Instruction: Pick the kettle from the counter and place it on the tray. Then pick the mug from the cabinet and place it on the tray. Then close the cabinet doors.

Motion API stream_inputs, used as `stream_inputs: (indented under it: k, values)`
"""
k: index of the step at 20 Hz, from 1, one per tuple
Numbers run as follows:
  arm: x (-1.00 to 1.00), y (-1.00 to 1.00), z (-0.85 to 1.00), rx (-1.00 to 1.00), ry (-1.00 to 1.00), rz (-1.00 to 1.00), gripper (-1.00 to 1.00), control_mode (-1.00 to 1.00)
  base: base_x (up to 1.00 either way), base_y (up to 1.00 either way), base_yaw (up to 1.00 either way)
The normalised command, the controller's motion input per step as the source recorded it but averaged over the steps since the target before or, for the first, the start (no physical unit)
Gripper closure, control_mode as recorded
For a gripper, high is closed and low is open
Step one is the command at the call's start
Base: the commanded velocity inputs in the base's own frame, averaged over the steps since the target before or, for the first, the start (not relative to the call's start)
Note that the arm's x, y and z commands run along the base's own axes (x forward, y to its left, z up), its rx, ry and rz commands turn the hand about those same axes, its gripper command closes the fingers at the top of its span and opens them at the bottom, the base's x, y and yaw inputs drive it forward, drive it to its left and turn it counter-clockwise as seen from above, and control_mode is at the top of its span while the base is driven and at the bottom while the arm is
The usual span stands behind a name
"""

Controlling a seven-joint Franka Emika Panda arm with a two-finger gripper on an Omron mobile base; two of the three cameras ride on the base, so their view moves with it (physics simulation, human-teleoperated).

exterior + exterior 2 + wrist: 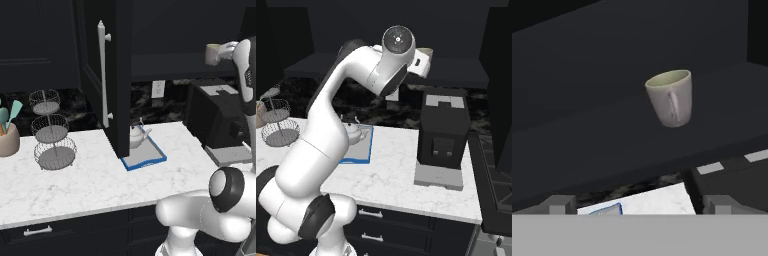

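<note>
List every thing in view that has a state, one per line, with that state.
kettle: upright on the tray.
tray: flat on the counter, holding the kettle.
mug: on the cabinet shelf, not gripped.
cabinet door: swung open.
gripper: open, short of the mug.

Count, as I see it from my own cameras:

- Squat white teapot-style kettle (137, 136): one.
- Flat grey tray with a bright blue rim (152, 159): one.
- Off-white cylindrical mug with a greenish inner rim (671, 98): one.
- Black panelled cabinet door with a long silver-white bar handle (102, 75): one that I can make out.
- Three-tier wire basket stand (51, 131): one, three baskets.
- Tan utensil holder (8, 140): one, teal utensils inside, number unclear.
- Black boxy countertop appliance on a grey base (442, 136): one.
- White wall outlet (158, 89): one.
</note>
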Motion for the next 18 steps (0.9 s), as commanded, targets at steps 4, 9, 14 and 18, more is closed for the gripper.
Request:
stream_inputs:
  k: [4,9,14,18]
  values:
    - [0.57,-0.18,-0.13,-0.12,0.1,0.0,-1.0,-1.0,0.0,0.0,0.0]
    - [0.6,-0.17,-0.16,-0.03,0.09,0.0,-1.0,-1.0,0.0,0.0,0.0]
    - [0.56,-0.24,-0.13,0.0,0.07,0.0,-1.0,-1.0,0.0,0.0,0.0]
    - [0.46,-0.27,-0.04,0.0,0.03,0.0,-1.0,-1.0,0.0,0.0,0.0]
